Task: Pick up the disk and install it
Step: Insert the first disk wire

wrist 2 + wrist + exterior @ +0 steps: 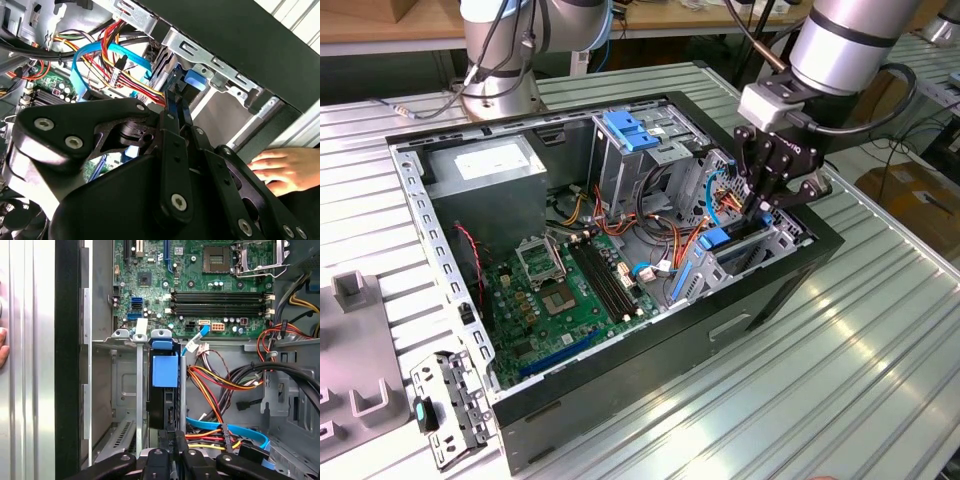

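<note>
The gripper (767,205) was pinched narrow on the disk's (164,390) rear edge. The disk stood on edge in its bay (141,405) at the case's (750,300) front corner, evidently for sliding home. A hand (280,170) rested on the table, apart from the case.

Dark-grey disk (161,405) w/ bright blue carrier, green motherboard (200,285), black end effector (765,205), ribbed silver table (820,380)

disk (164,371) in drive bay (127,390), claw (767,205) above
</note>
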`<state>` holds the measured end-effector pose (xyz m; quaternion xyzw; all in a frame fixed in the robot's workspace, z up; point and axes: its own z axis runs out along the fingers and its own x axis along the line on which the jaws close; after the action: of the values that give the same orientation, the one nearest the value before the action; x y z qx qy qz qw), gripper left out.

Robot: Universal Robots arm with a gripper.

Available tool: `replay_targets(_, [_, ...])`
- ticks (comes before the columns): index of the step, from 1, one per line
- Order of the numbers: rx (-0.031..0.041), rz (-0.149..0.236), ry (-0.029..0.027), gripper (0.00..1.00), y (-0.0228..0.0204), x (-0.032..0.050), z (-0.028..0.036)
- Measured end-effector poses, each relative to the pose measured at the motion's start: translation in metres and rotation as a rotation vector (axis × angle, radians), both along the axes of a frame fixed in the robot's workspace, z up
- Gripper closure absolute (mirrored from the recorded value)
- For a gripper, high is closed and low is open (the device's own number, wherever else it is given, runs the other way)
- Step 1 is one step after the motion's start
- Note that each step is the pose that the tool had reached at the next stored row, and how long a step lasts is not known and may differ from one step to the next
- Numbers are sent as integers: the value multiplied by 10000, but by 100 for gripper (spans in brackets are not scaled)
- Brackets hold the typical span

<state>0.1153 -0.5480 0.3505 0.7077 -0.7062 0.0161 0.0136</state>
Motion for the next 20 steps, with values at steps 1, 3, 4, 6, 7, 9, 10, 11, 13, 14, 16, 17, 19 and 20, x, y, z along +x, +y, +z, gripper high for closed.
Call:
replay_targets(1, [2, 0, 0, 84, 0, 0, 7])
replay_targets(3, [3, -2, 0, 84, 0, 0, 6])
replay_targets(4, [2, -5, 0, 84, 0, 0, 5])
replay_targets(6, [1, -29, 0, 84, 2, 0, 0])
replay_targets(7, [2, -43, 0, 84, 2, 0, -4])
replay_targets(9, [6, -65, 0, 84, 1, 0, -11])
replay_targets(10, [10, -71, 0, 84, 1, 0, -14])
replay_targets(11, [15, -75, 0, 84, 1, 0, -17])
replay_targets(13, [54, -83, 1, 84, 1, 0, -29])
replay_targets(14, [62, -85, 0, 84, 2, 0, -32])
replay_targets(16, [76, -88, 0, 84, 2, 0, -38])
replay_targets(17, [83, -89, 0, 84, 2, 0, -41])
replay_targets(19, [94, -92, 0, 84, 2, 0, -50])
replay_targets(20, [98, -93, 1, 84, 1, 0, -53])
